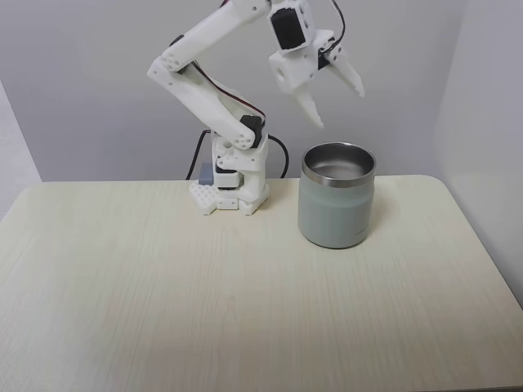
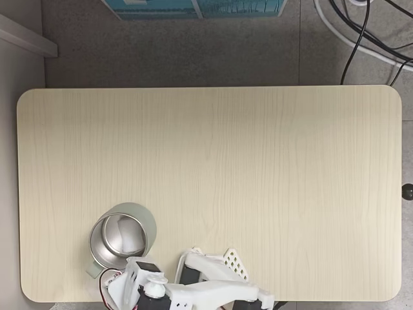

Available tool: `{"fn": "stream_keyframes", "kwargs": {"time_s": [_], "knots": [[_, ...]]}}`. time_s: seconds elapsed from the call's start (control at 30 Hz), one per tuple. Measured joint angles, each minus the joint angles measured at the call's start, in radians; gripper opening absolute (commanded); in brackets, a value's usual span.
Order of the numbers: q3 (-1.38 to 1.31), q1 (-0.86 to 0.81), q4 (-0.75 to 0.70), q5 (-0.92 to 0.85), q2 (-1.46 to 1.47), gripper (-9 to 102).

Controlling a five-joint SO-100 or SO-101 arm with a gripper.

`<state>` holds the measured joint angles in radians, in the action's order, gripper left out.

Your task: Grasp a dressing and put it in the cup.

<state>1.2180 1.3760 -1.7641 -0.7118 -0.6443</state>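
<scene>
— Cup (image 1: 337, 208) first: where does it stand?

— On the far side of the table (image 1: 163, 286), right of my base (image 1: 230, 194) in the fixed view from the front. Pale grey-green outside, shiny steel rim, steel inside. Upright, mouth open to the air. In the fixed view from above, the cup (image 2: 122, 240) sits near the lower left of the table (image 2: 258, 161), just beside my arm (image 2: 213, 287).

— And the dressing?

— I cannot make it out. From above, the inside of the cup looks like bare steel with reflections; whether something small and white lies at the bottom, I cannot tell.

— Your fingers?

— My gripper (image 1: 337, 103) hangs in the air above the cup, a little left of its middle in the front view, well clear of the rim. The two white fingers are spread apart, tips pointing down and to the right, and nothing sits between them.

— What else is around?

— A grey wall behind me. In the view from above, grey floor beyond the table, black and white cables (image 2: 361, 32) at the top right, and a blue-and-white box (image 2: 193, 8) at the top edge.
</scene>
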Motion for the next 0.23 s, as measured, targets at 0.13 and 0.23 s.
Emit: {"fn": "stream_keyframes", "kwargs": {"time_s": [0.13, 0.23], "knots": [[0.005, 0.008, -0.002, 0.012, 0.0, 32], [0.005, 0.015, -0.002, 0.012, -0.003, 32]]}}
